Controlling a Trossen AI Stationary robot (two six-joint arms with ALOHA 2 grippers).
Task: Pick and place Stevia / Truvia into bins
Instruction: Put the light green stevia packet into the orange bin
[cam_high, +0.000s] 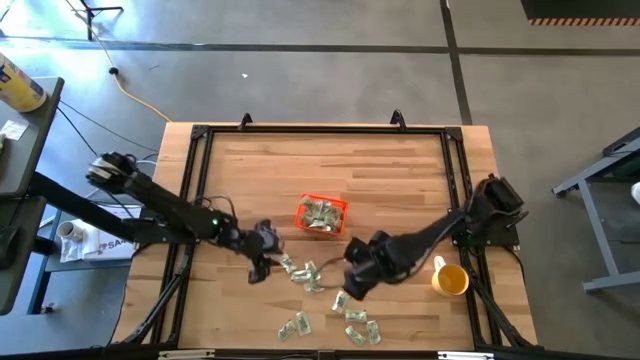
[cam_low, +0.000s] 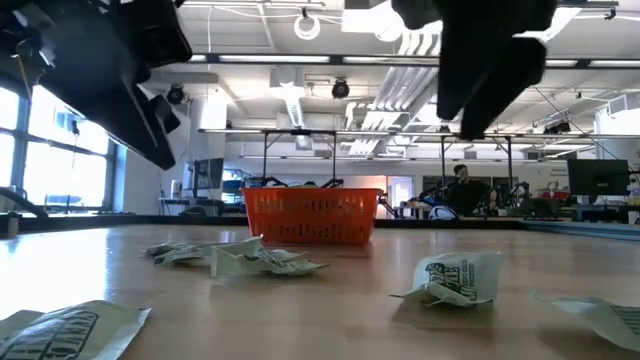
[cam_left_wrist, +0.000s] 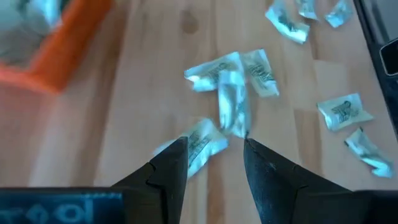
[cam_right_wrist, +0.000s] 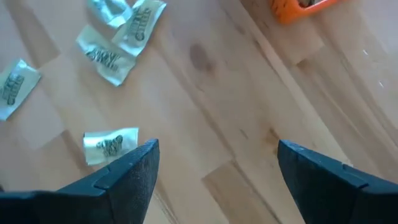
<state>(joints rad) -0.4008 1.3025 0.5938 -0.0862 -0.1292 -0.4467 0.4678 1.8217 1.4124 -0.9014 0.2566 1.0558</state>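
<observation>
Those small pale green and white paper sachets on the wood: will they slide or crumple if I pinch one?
The small pale green and white paper sachets look crumpled and thin, so probably floppy. They look light, so the open right gripper may nudge them sideways. Overlapping ones may lift together.

Yellow cup (cam_high: 450, 280) on wooden table (cam_high: 380, 170), near right edge.

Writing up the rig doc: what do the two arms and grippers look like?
Both arms are dark, near black, built of slim jointed links. The left arm shows a small green light near its wrist; the right arm has a bulkier base block. The left gripper and right gripper each have two dark, wedge-shaped fingers tapering to blunt tips. No markings can be read on them.
</observation>
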